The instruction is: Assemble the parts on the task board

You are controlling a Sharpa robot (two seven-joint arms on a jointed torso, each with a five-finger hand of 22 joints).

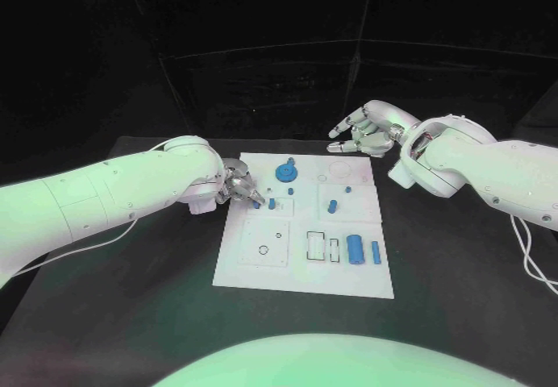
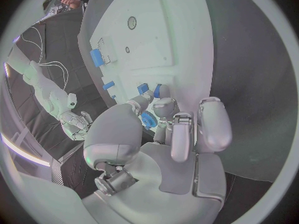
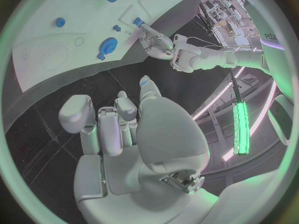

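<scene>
The white board (image 1: 305, 278) lies mid-table, scattered with small blue parts, including a round toothed one (image 1: 286, 171) at its far side. The left hand (image 1: 241, 187) pinches a small blue piece (image 1: 256, 204) at the board's left edge. The right hand (image 1: 364, 127) hovers beyond the far edge, fingers loosely apart, holding nothing.

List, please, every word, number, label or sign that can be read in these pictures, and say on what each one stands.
"edi": dark letters on the robot's own pale body, cut off at the rim of the right wrist view, so the word is not whole.
The task board bears only drawn outlines, no readable text.
No other text can be read.
</scene>
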